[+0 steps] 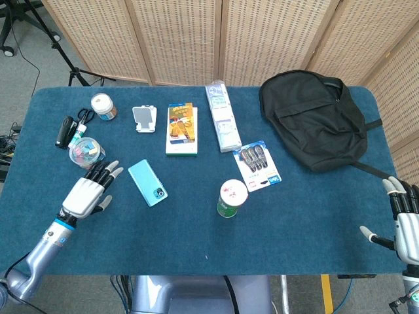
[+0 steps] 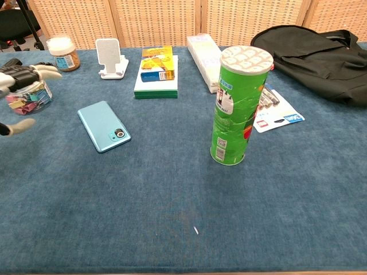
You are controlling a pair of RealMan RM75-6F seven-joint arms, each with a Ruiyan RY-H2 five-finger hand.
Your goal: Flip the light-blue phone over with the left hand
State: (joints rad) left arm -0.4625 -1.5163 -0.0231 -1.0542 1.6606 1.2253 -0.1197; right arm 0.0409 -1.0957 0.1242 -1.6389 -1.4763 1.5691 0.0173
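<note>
The light-blue phone (image 1: 147, 182) (image 2: 104, 126) lies flat on the blue table, its back with the camera lens facing up. My left hand (image 1: 89, 191) (image 2: 17, 86) hovers just left of the phone, fingers spread and apart from it, holding nothing. My right hand (image 1: 404, 221) stays at the table's right edge, fingers spread, empty; the chest view does not show it.
A clear tub of clips (image 1: 87, 154) sits just behind my left hand. A green snack can (image 1: 231, 198) stands right of the phone. A white phone stand (image 1: 144, 119), a book (image 1: 181, 129), a jar (image 1: 103, 106) and a black backpack (image 1: 317, 119) lie further back.
</note>
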